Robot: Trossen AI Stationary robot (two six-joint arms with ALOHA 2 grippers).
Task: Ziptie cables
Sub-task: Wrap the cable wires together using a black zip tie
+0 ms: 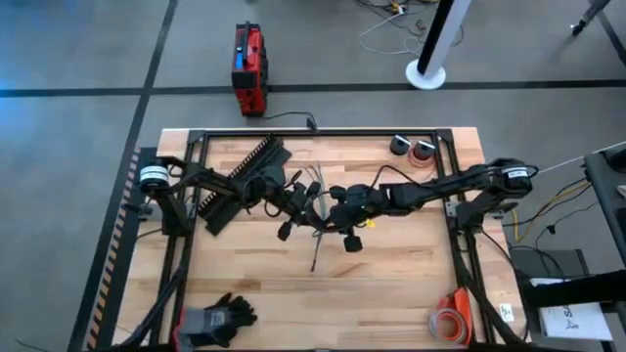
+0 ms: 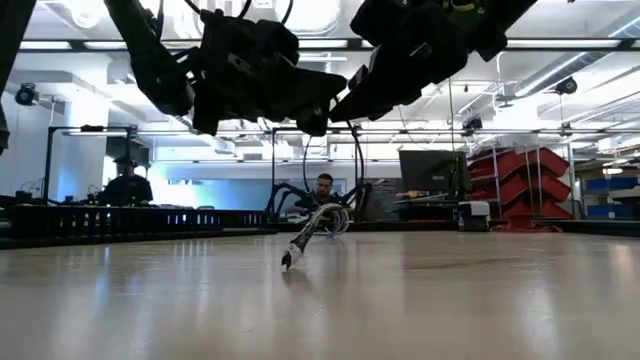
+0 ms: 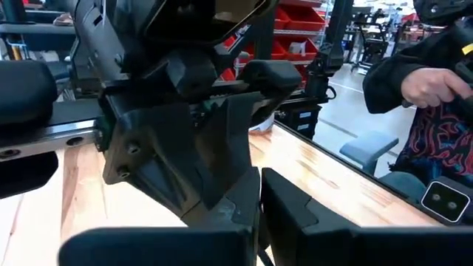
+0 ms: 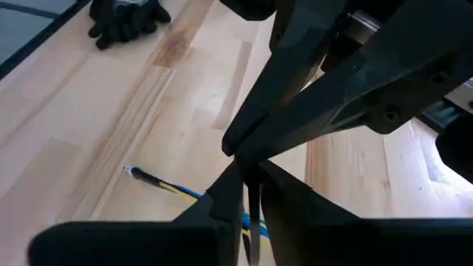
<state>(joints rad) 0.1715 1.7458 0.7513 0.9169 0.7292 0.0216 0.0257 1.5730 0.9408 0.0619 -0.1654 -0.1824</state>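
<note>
Over the middle of the tabletop (image 1: 391,274), tip to tip and both held above the wood: the left gripper (image 1: 293,207) reaching in from the left, the right gripper (image 1: 339,211) from the right. Left fingers (image 4: 325,96) drawn to a closed point, with no telling whether anything sits between them. Right fingers (image 4: 318,218) pressed together on a thin pale strand (image 4: 251,214); hard to say whether one of the cables or something else. Just beneath and between the two grippers, the cables (image 1: 316,244): a thin bundle lying on the wood, fanned apart at the far end near the left gripper, with one long tail running toward the near edge. From table height, tail tip resting on the surface and the rest of the bundle rising in a curl behind it. In the right wrist view, blue and yellow wires showing side by side close to the fingers. Left of the grippers, under the left arm, a long black toothed strip (image 1: 240,181) lying at a slant. At the near left corner, a black glove (image 1: 220,318); at the near right corner, an orange tool (image 1: 455,305) beside a roll of tape (image 1: 447,325); at the far right, two small rolls (image 1: 415,149). On the floor beyond the far edge, a red box (image 1: 248,68). Past the table, a seated person (image 2: 322,188), another person (image 2: 128,182) farther off, and a hand (image 3: 429,83) above patterned clothing.
</note>
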